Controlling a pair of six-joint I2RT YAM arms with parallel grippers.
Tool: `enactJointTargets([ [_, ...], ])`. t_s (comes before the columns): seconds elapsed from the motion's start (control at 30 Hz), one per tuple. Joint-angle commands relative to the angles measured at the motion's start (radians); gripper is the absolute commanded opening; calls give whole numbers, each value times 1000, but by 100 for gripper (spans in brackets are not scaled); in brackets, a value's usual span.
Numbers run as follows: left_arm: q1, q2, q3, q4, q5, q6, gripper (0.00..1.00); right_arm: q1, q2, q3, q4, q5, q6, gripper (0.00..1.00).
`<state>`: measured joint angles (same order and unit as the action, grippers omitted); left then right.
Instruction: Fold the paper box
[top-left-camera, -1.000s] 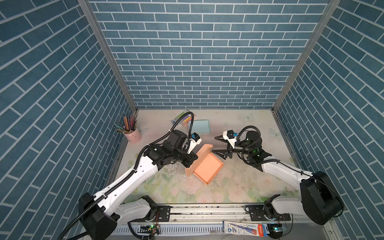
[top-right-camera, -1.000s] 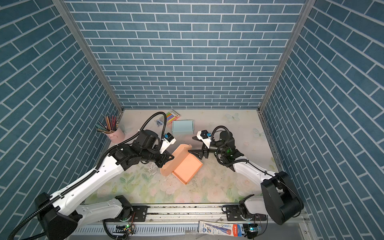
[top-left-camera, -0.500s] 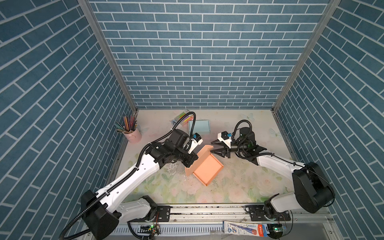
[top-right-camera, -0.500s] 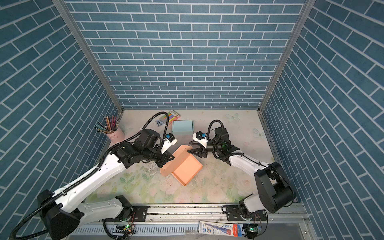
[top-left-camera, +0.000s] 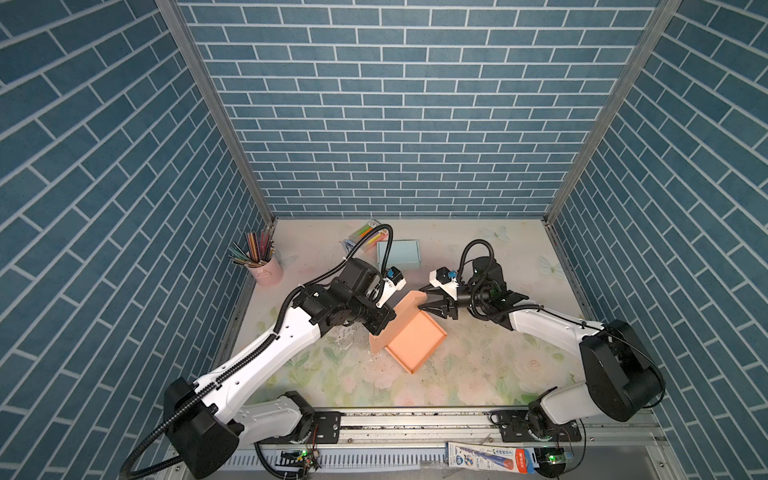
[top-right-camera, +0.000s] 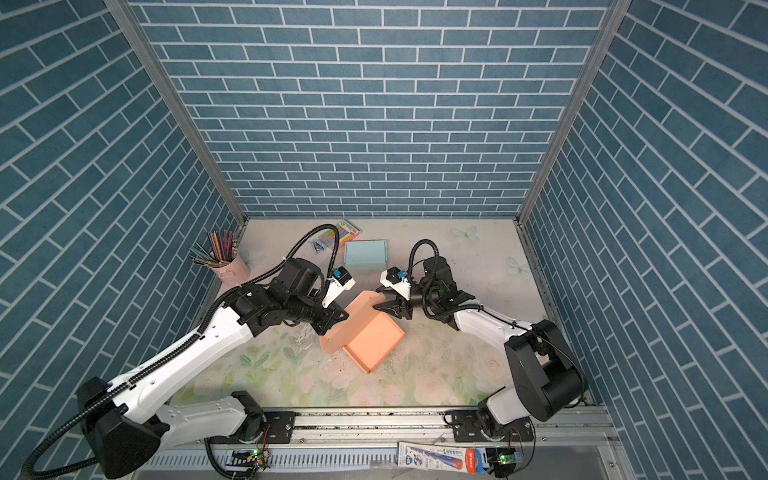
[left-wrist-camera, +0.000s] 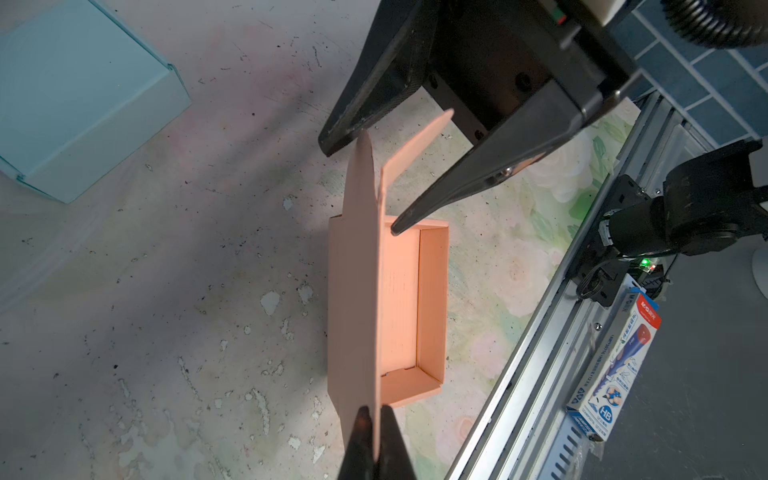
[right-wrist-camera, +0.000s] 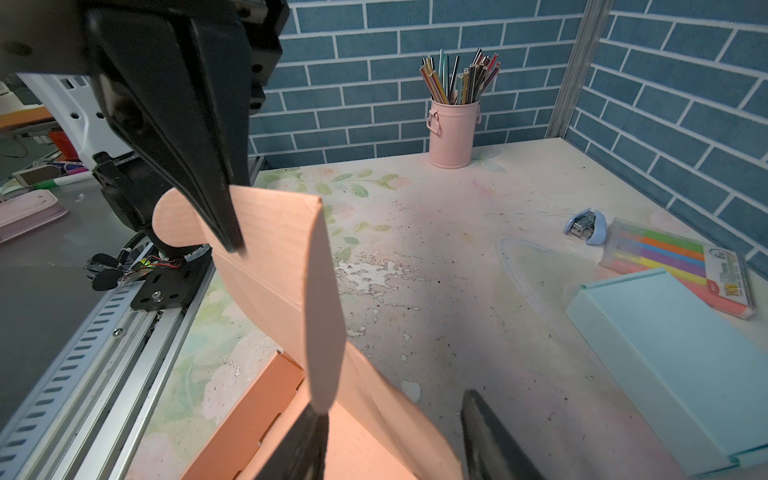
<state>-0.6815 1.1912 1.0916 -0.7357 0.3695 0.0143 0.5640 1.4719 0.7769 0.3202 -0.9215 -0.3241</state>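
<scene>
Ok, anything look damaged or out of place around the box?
Only the table covering: its floral print has flaked into white patches beside the orange paper box. The box itself sits askew on the table but looks untorn.

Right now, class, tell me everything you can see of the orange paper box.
The orange paper box looks like thin corrugated card: a shallow rectangular tray with low walls, lying on the floral table. Its lid panel stands raised along one long side, with a rounded flap folded at its end. The left gripper pinches the lid's edge; the right gripper, jaws open, straddles the flap.
</scene>
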Motion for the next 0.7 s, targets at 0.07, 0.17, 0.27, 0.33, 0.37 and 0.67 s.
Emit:
enactJointTargets([
  [0.07,-8,10,26,-5,-26,26,0,7,6,35,-21,-1,-61,37],
  [0.17,-12,16,26,-6,-37,24,0,7,5,35,-24,0,-65,27],
  [0.27,-16,21,29,-9,-48,25,0,8,5,35,-31,3,-68,20],
  [0.33,-17,26,30,-10,-52,26,0,9,8,38,-40,8,-72,15],
  [0.37,-16,27,29,-8,-56,27,0,9,11,42,-45,11,-73,12],
  [0.67,-19,13,-6,26,-98,17,24,10,24,52,-115,37,-111,1],
])
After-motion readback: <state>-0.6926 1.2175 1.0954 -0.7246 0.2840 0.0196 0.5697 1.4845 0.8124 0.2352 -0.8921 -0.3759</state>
